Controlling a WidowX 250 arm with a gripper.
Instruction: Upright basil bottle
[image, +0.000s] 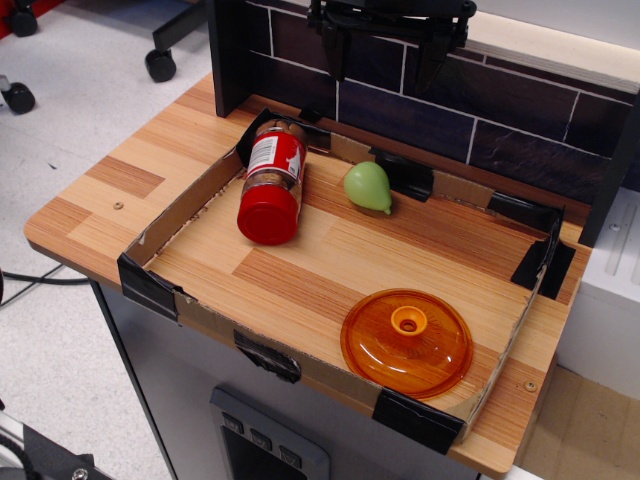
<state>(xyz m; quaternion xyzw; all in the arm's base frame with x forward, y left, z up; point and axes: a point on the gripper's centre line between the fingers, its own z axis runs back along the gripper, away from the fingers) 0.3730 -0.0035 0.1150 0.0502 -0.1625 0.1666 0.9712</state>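
The basil bottle (271, 181) lies on its side at the left of the wooden surface (330, 265), inside a low cardboard wall (180, 212) held with black tape. Its red cap (268, 212) points toward the front edge, and its bottom end points toward the dark tiled back wall (500, 125). The job is not begun yet, because the bottle is still down.

A little to the right sits a green pear (368, 186), near the bottle but not touching it. Above and behind the pear hangs the tool (388, 62), high up and well away from the bottle. Its two dark fingers (335, 50) stand apart with nothing between them.

I think a good way is to come down over the bottle's middle and pinch it across its round sides. Then tip the bottom end down. It is round, so it may roll toward the pear.

At the front right lies an orange lid (407, 343), well apart from everything.
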